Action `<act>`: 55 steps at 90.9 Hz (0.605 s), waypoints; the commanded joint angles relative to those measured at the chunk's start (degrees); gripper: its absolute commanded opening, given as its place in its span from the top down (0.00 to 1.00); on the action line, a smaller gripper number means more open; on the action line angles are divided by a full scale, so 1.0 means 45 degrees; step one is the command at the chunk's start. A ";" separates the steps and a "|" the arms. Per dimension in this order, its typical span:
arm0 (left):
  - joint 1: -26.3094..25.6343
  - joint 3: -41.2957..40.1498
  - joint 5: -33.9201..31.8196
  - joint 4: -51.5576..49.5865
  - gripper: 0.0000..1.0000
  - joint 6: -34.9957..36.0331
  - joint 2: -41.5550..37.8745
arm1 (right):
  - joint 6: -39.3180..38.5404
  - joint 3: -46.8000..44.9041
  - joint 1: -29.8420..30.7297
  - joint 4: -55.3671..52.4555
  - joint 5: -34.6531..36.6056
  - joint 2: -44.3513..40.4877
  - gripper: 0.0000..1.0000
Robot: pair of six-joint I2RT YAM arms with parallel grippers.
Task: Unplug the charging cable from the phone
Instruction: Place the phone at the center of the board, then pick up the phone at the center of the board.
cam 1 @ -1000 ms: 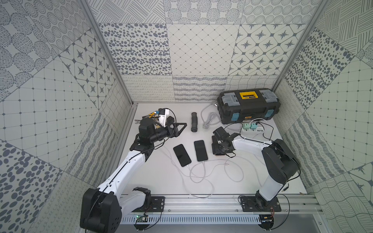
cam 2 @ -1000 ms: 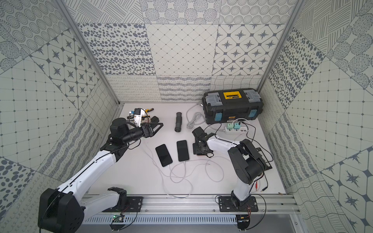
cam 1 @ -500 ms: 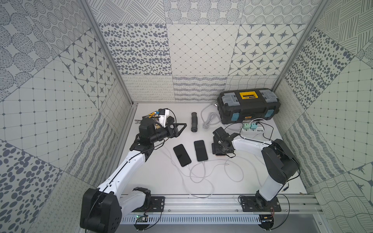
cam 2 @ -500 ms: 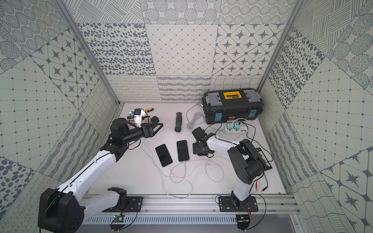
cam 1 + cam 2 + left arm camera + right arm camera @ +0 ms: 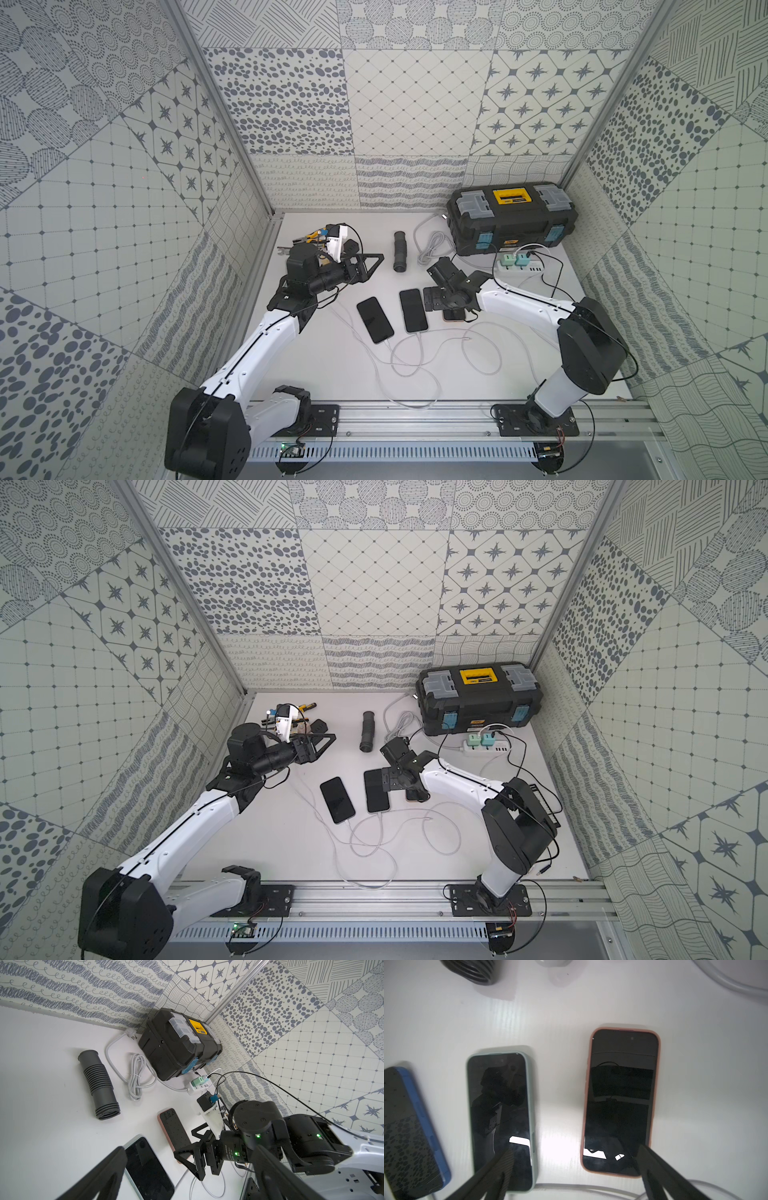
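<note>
Three phones lie face up side by side: a blue-cased phone (image 5: pixel 375 319), a pale green-cased phone (image 5: pixel 413 310) and a pink-cased phone (image 5: pixel 620 1101). White charging cables (image 5: pixel 409 357) run from the near ends of the blue and green phones. One loose cable end (image 5: pixel 468 338) lies on the table apart from the pink phone, whose near edge shows no plug. My right gripper (image 5: pixel 575 1167) hovers open low over the gap between the green and pink phones, holding nothing. My left gripper (image 5: pixel 370 264) hangs open and empty above the back left of the table.
A black toolbox (image 5: pixel 513 222) stands at the back right, with a power strip and green chargers (image 5: pixel 519 266) in front of it. A ribbed black tube (image 5: pixel 400 251) and a coiled grey cord (image 5: pixel 432 245) lie behind the phones. Small tools (image 5: pixel 328 239) cluster at the back left.
My right gripper's jaws have spread wider over the phones. My left arm has stayed in place, as have the phones and cables.
</note>
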 commanded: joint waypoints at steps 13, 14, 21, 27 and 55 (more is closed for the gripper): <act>0.0037 0.0095 -0.0087 -0.0112 0.02 0.0290 0.0062 | 0.0814 0.1087 0.1457 -0.0083 0.0568 0.0756 0.03; 0.0045 0.0085 -0.0077 -0.0107 0.02 0.0296 0.0064 | 0.0838 0.1122 0.1512 -0.0083 0.0598 0.0838 0.03; 0.0039 0.0066 -0.0050 -0.0114 0.02 0.0267 0.0057 | 0.0962 0.1385 0.1778 -0.0080 0.0639 0.1337 0.03; 0.0052 0.0056 -0.0048 -0.0139 0.02 0.0294 0.0043 | 0.1080 0.1607 0.1952 -0.0053 0.0723 0.1798 0.03; 0.0047 0.0043 0.0020 -0.0200 0.02 0.0358 0.0046 | 0.1117 0.2114 0.2236 0.0301 0.0463 0.3414 0.03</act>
